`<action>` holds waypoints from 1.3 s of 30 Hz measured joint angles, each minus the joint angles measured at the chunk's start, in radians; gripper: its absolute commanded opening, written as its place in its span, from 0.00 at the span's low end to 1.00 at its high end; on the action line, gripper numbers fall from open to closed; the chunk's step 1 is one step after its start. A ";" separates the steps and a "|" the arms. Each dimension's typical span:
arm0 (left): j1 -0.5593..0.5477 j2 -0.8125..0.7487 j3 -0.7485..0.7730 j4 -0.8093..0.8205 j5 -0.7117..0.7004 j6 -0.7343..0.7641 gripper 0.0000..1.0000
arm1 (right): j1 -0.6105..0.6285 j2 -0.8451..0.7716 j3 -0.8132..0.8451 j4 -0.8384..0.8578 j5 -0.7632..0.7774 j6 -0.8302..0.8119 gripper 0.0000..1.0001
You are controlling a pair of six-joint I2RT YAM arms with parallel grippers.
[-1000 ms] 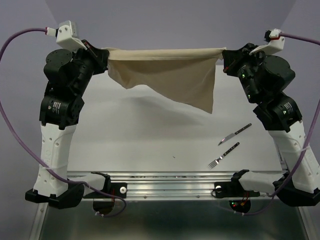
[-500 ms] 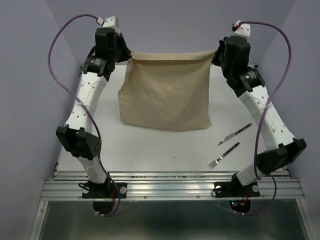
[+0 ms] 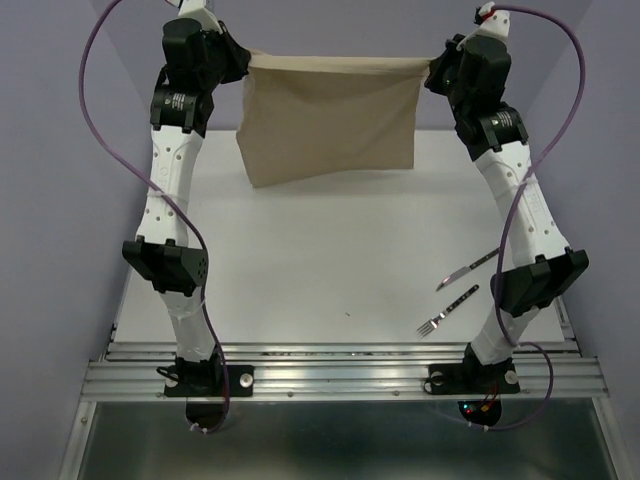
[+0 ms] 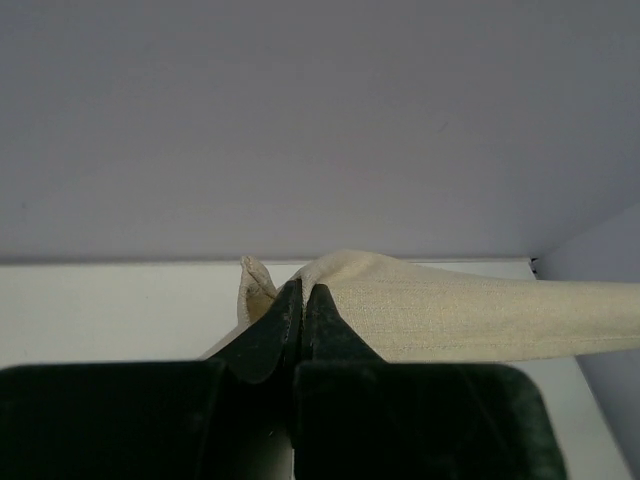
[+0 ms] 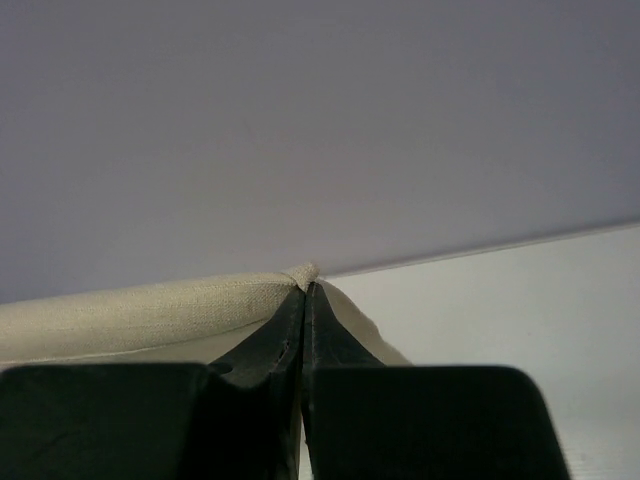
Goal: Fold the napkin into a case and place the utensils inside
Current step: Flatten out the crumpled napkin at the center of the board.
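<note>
The beige napkin [image 3: 330,118] hangs in the air at the far end of the table, stretched taut between both arms. My left gripper [image 3: 243,62] is shut on its upper left corner, and my right gripper [image 3: 430,68] is shut on its upper right corner. Each wrist view shows the pinched cloth: the left gripper [image 4: 303,290] with the napkin [image 4: 450,315] running off right, the right gripper [image 5: 306,288] with the napkin [image 5: 130,315] running off left. The knife [image 3: 468,269] and fork [image 3: 447,310] lie on the table at the near right. No case shows.
The white table [image 3: 300,260] lies below the hanging cloth, with purple walls behind and on both sides. A metal rail [image 3: 340,375] with the arm bases runs along the near edge. The right arm's elbow [image 3: 540,280] stands just right of the cutlery.
Both arms have stretched away and slightly down, carrying the napkin to the far end. The cloth has gone from hanging crooked to hanging flat and square. The cutlery has not moved.
</note>
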 measured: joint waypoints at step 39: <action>-0.016 -0.735 -1.585 0.014 -0.212 -0.333 0.56 | -0.011 -0.640 -1.409 0.045 -0.163 0.315 0.59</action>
